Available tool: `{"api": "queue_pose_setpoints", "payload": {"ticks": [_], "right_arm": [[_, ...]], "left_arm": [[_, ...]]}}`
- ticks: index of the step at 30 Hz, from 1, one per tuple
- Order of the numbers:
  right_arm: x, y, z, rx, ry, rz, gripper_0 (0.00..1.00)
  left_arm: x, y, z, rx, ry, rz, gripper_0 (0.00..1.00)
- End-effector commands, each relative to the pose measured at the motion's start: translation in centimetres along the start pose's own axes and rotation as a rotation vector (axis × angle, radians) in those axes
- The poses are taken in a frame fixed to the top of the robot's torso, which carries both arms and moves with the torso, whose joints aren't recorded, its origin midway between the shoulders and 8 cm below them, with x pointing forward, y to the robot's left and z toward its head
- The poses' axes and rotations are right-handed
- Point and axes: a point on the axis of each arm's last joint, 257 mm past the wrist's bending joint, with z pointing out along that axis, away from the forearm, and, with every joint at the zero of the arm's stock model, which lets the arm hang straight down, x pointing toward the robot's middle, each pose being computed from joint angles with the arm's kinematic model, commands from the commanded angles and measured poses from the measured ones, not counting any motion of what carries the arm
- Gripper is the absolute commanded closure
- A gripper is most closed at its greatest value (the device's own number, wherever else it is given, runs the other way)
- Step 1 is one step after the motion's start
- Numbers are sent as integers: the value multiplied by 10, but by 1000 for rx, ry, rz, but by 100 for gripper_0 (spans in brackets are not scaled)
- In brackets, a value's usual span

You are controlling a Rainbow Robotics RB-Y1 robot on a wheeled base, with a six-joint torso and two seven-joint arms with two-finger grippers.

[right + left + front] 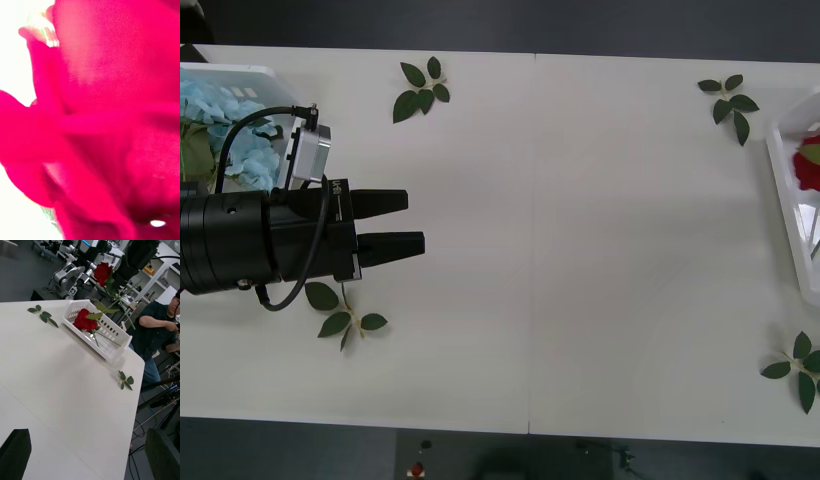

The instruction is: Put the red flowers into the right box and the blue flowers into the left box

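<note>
My right gripper [120, 278] hangs above the right box [112, 342], shut on the stem of a red flower [103, 273] that is held in the air. Its petals [112, 112] sit right against the right wrist camera. Another red flower [84, 320] lies in the right box [785, 190] at the table's right edge. The blue flowers [235, 140] lie in the left box [240, 72] at the far left corner. My left gripper [392, 224] is open with nothing in it, just right of that box, and its fingers [15, 453] stand wide apart over bare table.
Loose green leaf sprigs lie on the white table: one at the back left [422, 88], one under the left arm [340, 312], one at the back right [730, 102], one at the front right [798, 368].
</note>
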Motion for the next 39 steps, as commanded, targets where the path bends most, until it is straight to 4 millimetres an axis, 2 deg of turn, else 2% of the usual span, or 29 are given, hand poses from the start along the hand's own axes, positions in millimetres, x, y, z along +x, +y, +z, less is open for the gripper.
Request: {"api": "queue_pose_setpoints", "payload": {"ticks": [1, 2, 5, 11, 12, 13, 14, 15, 25, 30, 34, 39], "right_arm": [[22, -79, -14, 109, -8, -103, 100], [37, -96, -8, 125, 9, -103, 100], [58, -115, 4, 145, 29, -100, 100], [71, -117, 34, 155, 34, -82, 98], [71, -114, 39, 152, 34, -73, 88], [71, -113, 43, 151, 32, -66, 50], [71, -112, 44, 149, 31, -62, 32], [72, -111, 45, 144, 32, -52, 0], [67, -106, 45, 125, 15, -22, 0], [66, -91, 48, 66, 4, 13, 0], [57, -59, 44, -39, -2, 49, 0], [31, 5, 39, -157, 7, 110, 0]], "left_arm": [[-14, 1, 0, -3, -9, 46, 12], [-14, 1, 0, -3, -9, 46, 12], [-14, 1, 0, -3, -9, 46, 12], [-14, 1, 0, -3, -9, 46, 12], [-14, 1, 0, -3, -9, 46, 12], [-14, 1, 0, -3, -9, 46, 12], [-14, 1, 0, -3, -9, 46, 12], [-14, 1, 0, -3, -9, 46, 12], [-14, 1, 0, -3, -9, 46, 12], [-14, 1, 0, -3, -9, 46, 12], [-14, 1, 0, -3, -9, 46, 11], [-14, 1, 0, -3, -9, 46, 10]]}}
